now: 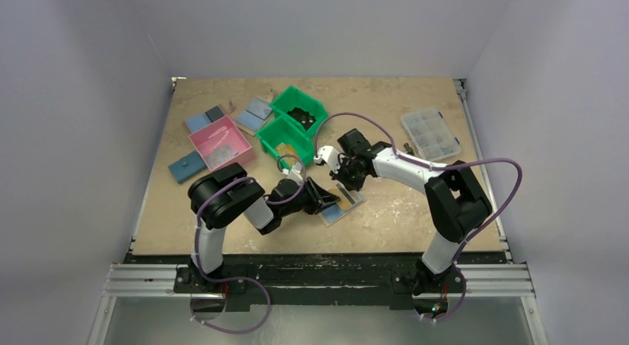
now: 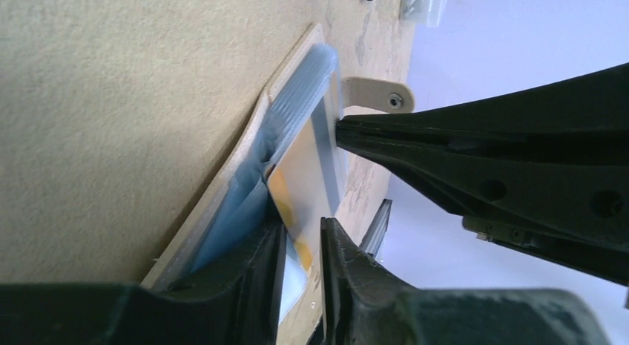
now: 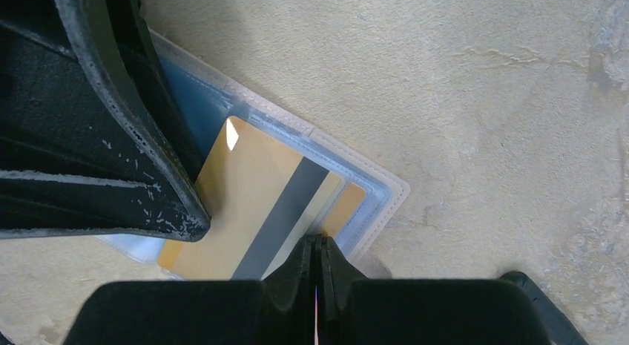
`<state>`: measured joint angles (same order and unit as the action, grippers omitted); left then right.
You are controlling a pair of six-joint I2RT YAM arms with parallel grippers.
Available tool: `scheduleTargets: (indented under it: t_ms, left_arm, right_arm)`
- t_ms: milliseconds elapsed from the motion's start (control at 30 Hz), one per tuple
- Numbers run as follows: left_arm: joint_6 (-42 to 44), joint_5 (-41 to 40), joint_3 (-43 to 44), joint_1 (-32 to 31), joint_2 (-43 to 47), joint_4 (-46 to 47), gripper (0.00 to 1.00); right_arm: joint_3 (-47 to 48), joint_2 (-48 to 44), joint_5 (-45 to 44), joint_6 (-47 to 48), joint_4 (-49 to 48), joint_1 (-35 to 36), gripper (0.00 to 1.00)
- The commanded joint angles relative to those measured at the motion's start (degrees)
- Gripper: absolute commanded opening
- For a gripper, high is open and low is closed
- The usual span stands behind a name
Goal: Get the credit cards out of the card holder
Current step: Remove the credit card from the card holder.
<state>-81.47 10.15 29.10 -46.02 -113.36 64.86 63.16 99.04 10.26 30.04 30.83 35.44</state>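
The card holder (image 1: 343, 208) lies open on the table between the two arms, its beige edge (image 3: 389, 189) and light-blue panel (image 2: 297, 100) showing. A yellow-orange credit card (image 3: 245, 182) with a grey stripe sticks partly out of its pocket. A second orange card (image 3: 346, 208) shows through the clear pocket. My left gripper (image 2: 303, 234) straddles the card's (image 2: 297, 174) corner with its jaws apart and a gap showing. My right gripper (image 3: 317, 242) is shut, and its tips press down on the holder beside the stripe.
Two green bins (image 1: 297, 122) and a pink bin (image 1: 220, 142) stand at the back left, with flat blue wallets (image 1: 187, 167) around them. A clear organiser box (image 1: 430, 133) sits at the back right. The holder's snap tab (image 2: 378, 93) sticks up off the table.
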Motion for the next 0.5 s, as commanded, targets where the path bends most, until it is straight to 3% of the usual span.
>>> scheduleTargets:
  t_ms: [0,233,467]
  left_arm:
    - [-0.16,-1.49,-1.01,0.42,-0.02,0.73,0.22]
    - [0.11,-1.41,-1.4,0.69,-0.28,1.11,0.0]
    - [0.34,-0.45,-3.47,1.22,-0.13,3.35,0.0]
  right_arm:
    - [-1.9,4.66,13.97,-3.11,2.67,1.44,0.0]
    - [-2.16,4.67,12.05,-4.08,1.89,-0.03,0.0]
    - [-2.76,5.72,6.84,-5.82,0.51,-1.48,0.04]
